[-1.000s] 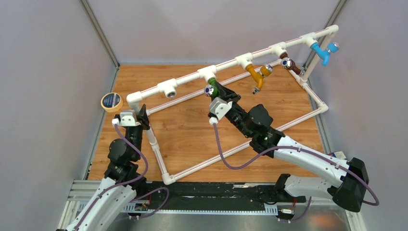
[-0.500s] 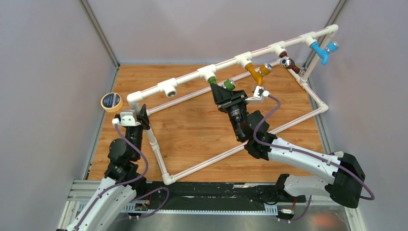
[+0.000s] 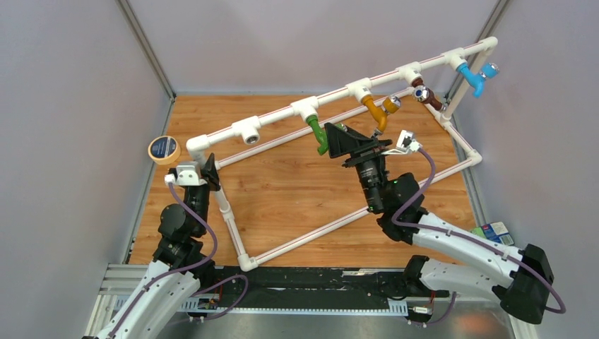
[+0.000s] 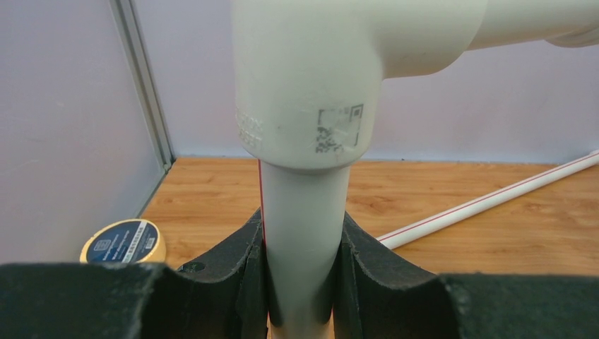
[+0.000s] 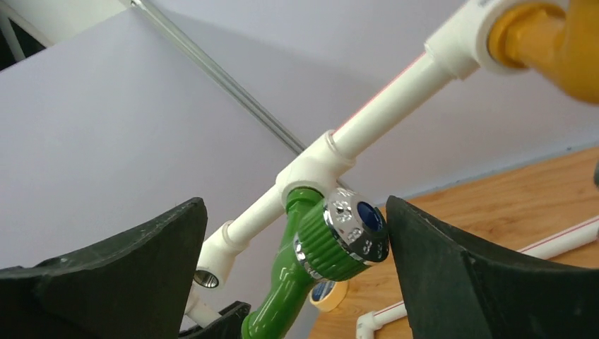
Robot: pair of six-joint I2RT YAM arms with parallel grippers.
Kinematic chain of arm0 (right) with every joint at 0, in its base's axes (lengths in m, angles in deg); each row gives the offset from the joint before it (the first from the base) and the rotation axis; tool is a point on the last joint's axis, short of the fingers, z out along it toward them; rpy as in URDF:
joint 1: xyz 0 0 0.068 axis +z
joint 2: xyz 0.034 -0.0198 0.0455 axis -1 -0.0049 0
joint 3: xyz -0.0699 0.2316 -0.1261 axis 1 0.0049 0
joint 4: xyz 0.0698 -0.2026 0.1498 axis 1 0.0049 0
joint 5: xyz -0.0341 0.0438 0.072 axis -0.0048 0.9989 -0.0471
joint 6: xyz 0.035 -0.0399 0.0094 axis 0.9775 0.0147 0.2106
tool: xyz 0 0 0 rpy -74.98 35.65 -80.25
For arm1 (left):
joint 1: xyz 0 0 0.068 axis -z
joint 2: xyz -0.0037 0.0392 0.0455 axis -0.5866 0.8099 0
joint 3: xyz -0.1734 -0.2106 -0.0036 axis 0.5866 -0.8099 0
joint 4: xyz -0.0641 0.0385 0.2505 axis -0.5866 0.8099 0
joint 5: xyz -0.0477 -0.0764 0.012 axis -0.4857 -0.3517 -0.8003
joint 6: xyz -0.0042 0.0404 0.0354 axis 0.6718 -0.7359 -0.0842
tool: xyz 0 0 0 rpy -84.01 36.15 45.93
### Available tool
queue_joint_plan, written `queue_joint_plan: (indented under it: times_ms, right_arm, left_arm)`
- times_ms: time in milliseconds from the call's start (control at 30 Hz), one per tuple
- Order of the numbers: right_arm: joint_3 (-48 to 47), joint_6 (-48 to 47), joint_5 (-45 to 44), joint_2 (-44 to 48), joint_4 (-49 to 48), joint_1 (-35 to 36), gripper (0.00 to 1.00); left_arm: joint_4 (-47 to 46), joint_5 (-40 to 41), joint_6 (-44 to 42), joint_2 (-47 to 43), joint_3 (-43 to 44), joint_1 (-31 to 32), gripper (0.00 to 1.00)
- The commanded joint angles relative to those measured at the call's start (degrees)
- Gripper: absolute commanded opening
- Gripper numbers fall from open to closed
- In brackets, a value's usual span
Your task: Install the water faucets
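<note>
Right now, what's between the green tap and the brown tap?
The orange tap, hanging from the white pipe between the green tap and the brown tap. The top view shows it.

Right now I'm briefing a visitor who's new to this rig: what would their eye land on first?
A white pipe frame carries a bright row on its top rail: green faucet, orange faucet, brown faucet, blue faucet. The right gripper stands open around the green faucet's silvery knob; the left gripper clamps the frame's upright at its left corner.
</note>
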Motion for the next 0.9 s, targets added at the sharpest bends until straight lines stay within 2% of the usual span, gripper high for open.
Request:
queue_joint_plan:
  times_ms: [0, 167, 300, 367, 467, 567, 667, 800, 867]
  right_arm:
    - [-0.4, -23.3, 7.61, 6.15, -2.1, 0.02, 1.0]
    - [-4.35, -58.27, 16.83, 12.13, 13.44, 0.1, 1.0]
    - [-8.66, -87.63, 28.53, 14.95, 31.99, 0.1, 1.0]
    - [-8.93, -97.4, 32.49, 15.74, 38.07, 0.11, 1.0]
    - [-7.35, -107.61, 36.45, 15.39, 39.58, 0.19, 1.0]
    - [-7.61, -112.74, 37.16, 12.59, 39.85, 0.28, 1.0]
    - [-10.5, -110.99, 37.07, 7.93, 39.58, 0.19, 1.0]
    - [-10.96, -103.28, 36.29, 3.8, 31.53, 0.11, 1.0]
    - [-9.81, -98.53, 32.88, 1.69, 25.29, 0.1, 0.96]
  left_arm:
    - [2.97, 0.78, -0.14, 0.67, 0.47, -0.27, 0.0]
    - [3.15, 0.61, -0.22, 1.02, 0.38, -0.09, 0.0]
    - [3.06, 0.43, -0.14, 1.2, 0.38, -0.09, 0.0]
    - [3.06, 0.34, -0.14, 1.37, 0.47, -0.18, 0.0]
    - [3.06, 0.34, -0.22, 1.55, 0.56, -0.18, 0.0]
    - [3.24, 0.26, -0.31, 1.46, 0.47, -0.18, 0.0]
    - [3.24, 0.34, -0.23, 1.46, 0.47, -0.18, 0.0]
    - [3.15, 0.26, -0.22, 1.29, 0.56, -0.18, 0.0]
    - [3.15, 0.08, -0.05, 1.2, 0.47, -0.18, 0.0]
